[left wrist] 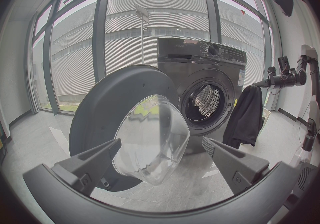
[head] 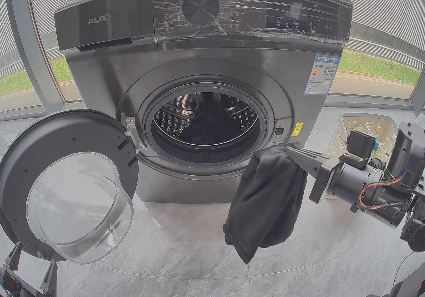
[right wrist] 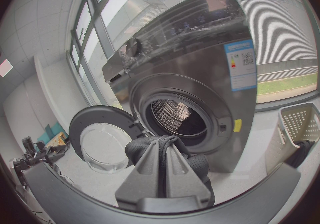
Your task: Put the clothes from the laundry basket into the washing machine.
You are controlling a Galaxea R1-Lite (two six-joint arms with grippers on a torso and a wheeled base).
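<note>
Head view: my right gripper is clamped on a black garment, which hangs in front of the washing machine, low and right of its opening. The door is swung open and the laundry basket stands to the right.

Left wrist view: my left gripper is spread wide, near the door.

Right wrist view: the cloth is pinched tight. Something dark lies in the basket, perhaps more clothes.

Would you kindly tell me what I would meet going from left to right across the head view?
Open washer door → drum opening → black garment, hanging from the right gripper → laundry basket.
</note>
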